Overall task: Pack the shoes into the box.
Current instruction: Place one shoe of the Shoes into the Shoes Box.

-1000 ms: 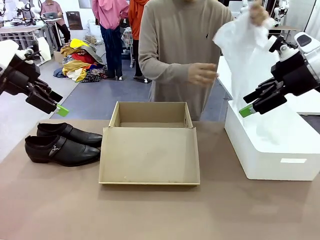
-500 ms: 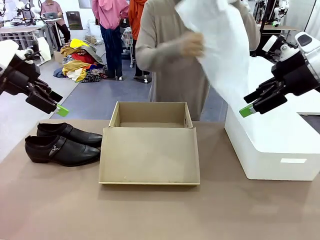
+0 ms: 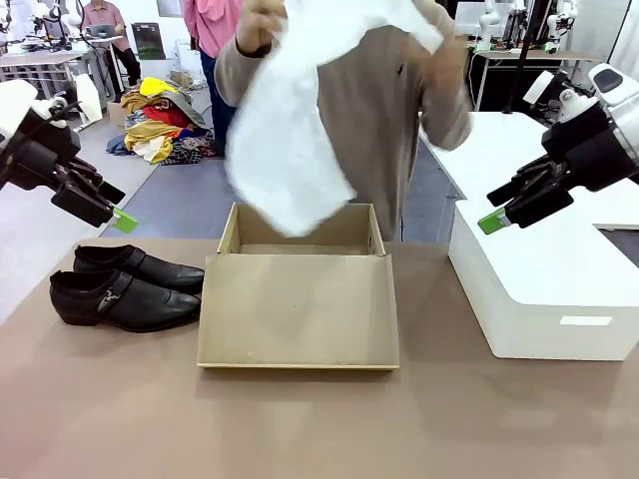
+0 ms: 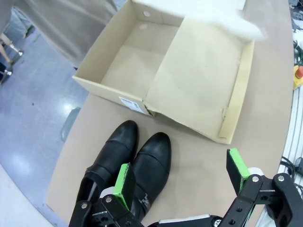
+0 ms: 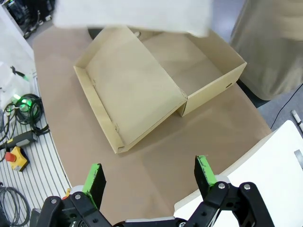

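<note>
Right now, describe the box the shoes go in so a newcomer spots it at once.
On the brown table, look at the middle, in front of the person. The box sits between the black shoes on the robot's left and a bigger white box on its right. It is the shallow tan cardboard one, its lid folded flat toward the robot.

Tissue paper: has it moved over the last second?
Yes. The tissue paper, held up by the person, has swung left. It was above the white box and now hangs above the cardboard box.
</note>
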Motion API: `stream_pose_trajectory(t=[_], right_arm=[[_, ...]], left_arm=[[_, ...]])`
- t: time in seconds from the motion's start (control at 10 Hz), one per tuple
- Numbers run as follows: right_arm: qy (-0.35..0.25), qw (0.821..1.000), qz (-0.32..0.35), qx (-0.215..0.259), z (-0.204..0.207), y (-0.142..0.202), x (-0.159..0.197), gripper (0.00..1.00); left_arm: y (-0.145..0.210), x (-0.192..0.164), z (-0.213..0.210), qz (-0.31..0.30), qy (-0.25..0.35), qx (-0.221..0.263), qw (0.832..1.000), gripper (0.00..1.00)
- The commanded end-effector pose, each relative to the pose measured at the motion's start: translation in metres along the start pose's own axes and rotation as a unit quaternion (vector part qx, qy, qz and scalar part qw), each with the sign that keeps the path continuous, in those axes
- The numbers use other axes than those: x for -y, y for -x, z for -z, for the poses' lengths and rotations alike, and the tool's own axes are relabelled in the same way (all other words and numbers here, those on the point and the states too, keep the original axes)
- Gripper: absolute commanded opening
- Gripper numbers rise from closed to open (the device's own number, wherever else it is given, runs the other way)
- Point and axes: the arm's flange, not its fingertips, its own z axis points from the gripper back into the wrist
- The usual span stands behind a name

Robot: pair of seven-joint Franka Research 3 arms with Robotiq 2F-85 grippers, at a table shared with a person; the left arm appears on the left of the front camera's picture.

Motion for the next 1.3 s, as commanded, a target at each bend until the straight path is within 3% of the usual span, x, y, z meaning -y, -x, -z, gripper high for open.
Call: stream_pose_trajectory(t=[0.0,0.6,1.0,1.2], right_arm=[[-0.005,1.0,-0.002,0.006,0.0,0.0,0.001,1.0],[-0.005,1.0,-0.002,0.006,0.0,0.0,0.001,1.0],[-0.005,1.0,-0.002,0.006,0.0,0.0,0.001,1.0],[-0.005,1.0,-0.002,0.006,0.0,0.0,0.001,1.0]], left_arm=[[0.002,-0.003,0.0,0.007,0.008,0.007,1.0,1.0],[0.0,0.0,0.0,0.0,0.0,0.0,1.0,1.0],[-0.014,-0.043,-0.012,0.1,0.04,-0.08,0.991,1.0],[-0.022,-0.068,-0.007,0.153,0.066,-0.134,0.977,1.0]])
